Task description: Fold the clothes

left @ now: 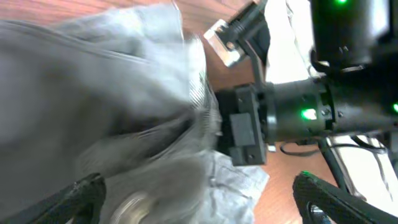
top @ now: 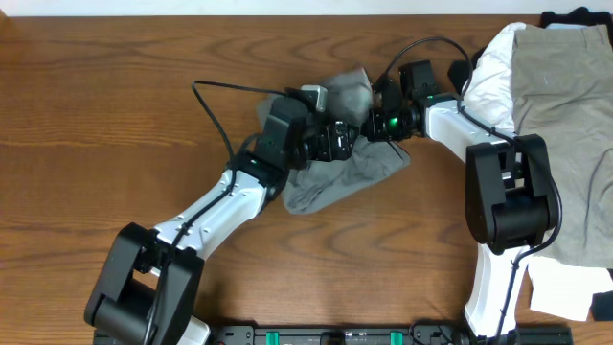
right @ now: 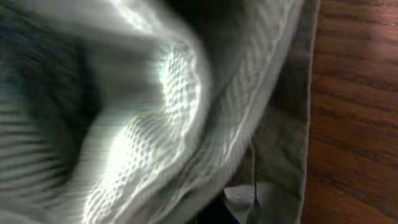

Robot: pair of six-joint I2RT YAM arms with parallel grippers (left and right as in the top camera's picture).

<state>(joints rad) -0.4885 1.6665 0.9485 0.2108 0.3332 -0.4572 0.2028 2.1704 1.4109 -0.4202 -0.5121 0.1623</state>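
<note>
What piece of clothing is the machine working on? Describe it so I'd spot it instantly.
On the wooden table, look near the middle, where the left gripper and right gripper meet. The crumpled grey garment lies there, alone on bare wood, unlike the khaki trousers and white piece piled at the right edge.

- Place: a robotics laboratory test station.
- Work surface: one plain wood-grain table (top: 96,115), seen from a fixed camera above.
- Equipment: a left arm (top: 225,206) and a right arm (top: 503,192), white and black, stand at a black rail (top: 335,335) on the table's near edge.
- Wiring: an exposed black cable (top: 206,105) and a lit green lamp (top: 391,123) on the arm hardware.
- Test material: a grey garment (top: 330,187) between the arms; khaki trousers (top: 565,144) and a white piece (top: 493,67) heaped at one side.
</note>
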